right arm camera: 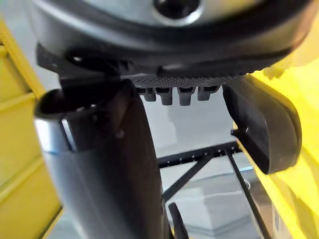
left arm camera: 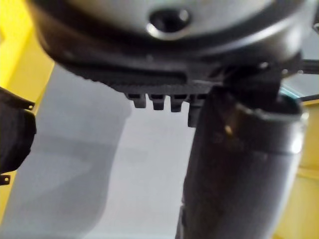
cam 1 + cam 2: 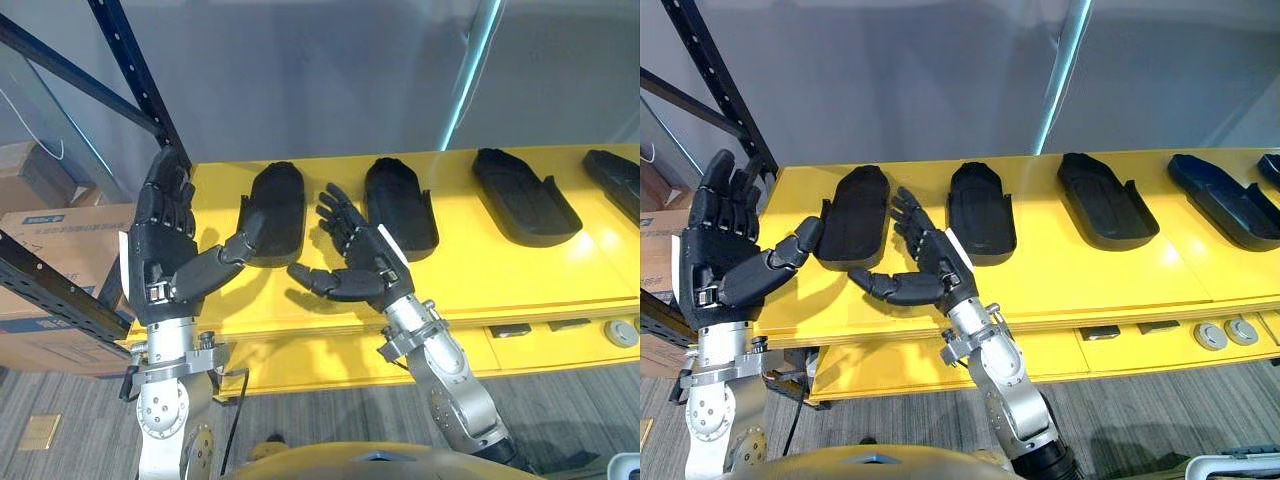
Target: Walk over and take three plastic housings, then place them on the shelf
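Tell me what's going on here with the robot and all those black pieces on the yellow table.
A humanoid robot stands at a yellow table where black plastic housings lie in a row. Its left hand is raised at the table's left end, near the leftmost housing. Its right hand is up in front of the gap between that one and the next. Both hands are open and hold nothing, so no housing has been picked up yet.
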`<state>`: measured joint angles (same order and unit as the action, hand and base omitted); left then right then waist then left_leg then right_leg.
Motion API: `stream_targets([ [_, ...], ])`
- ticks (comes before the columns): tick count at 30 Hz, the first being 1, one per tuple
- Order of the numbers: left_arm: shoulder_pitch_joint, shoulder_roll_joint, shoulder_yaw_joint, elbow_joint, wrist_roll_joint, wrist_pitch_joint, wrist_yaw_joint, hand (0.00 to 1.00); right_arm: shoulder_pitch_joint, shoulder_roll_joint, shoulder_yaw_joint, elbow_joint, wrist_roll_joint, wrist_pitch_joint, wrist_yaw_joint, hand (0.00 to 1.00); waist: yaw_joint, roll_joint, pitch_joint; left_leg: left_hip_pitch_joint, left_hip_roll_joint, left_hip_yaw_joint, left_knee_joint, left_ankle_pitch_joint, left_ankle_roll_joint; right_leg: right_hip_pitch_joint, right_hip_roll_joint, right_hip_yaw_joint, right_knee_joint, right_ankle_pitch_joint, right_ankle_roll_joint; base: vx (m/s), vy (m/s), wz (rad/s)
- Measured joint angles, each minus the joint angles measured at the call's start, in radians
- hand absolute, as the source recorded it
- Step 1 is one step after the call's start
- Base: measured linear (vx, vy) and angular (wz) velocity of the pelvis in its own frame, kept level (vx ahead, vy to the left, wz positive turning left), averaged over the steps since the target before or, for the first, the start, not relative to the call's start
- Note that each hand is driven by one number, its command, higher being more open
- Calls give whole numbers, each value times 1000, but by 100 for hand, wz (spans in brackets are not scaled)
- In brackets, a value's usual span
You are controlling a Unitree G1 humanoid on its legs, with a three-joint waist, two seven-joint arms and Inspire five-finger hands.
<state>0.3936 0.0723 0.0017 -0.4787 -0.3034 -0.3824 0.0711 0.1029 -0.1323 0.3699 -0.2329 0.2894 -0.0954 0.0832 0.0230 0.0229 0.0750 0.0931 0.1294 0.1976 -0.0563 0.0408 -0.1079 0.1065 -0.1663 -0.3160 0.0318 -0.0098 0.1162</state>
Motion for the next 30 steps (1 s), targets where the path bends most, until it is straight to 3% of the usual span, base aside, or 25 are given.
stream_targets([
  [6, 0, -1, -28, 0, 0, 1, 37, 100, 7, 26, 6, 26, -110, -6, -133, 100, -3, 2, -1, 0, -1, 9, -2, 1, 0, -7, 0, 7, -3, 0, 0, 13, 2, -4],
  [14, 2, -6, -43, 2, -1, 16, 54, 100, 40, 27, 31, 68, -120, 1, -121, 100, -6, 14, -9, -4, -1, 15, -1, 0, -1, -15, -1, 14, -3, 0, 1, 5, 1, -2],
  [23, 9, -6, -66, 3, -2, 16, 14, 100, 41, 12, 68, 121, -125, 83, -96, 100, -6, 22, -14, -13, -2, 9, 1, 0, -1, -18, -1, 4, -3, 1, 1, -4, 1, 2],
  [30, 9, -4, -86, 49, 0, 21, 13, 100, 41, 13, 68, 125, -143, 91, -188, 100, -14, 23, -15, -14, -3, 9, -1, 0, 0, -20, -2, 5, -4, 1, 1, 0, 0, 0],
])
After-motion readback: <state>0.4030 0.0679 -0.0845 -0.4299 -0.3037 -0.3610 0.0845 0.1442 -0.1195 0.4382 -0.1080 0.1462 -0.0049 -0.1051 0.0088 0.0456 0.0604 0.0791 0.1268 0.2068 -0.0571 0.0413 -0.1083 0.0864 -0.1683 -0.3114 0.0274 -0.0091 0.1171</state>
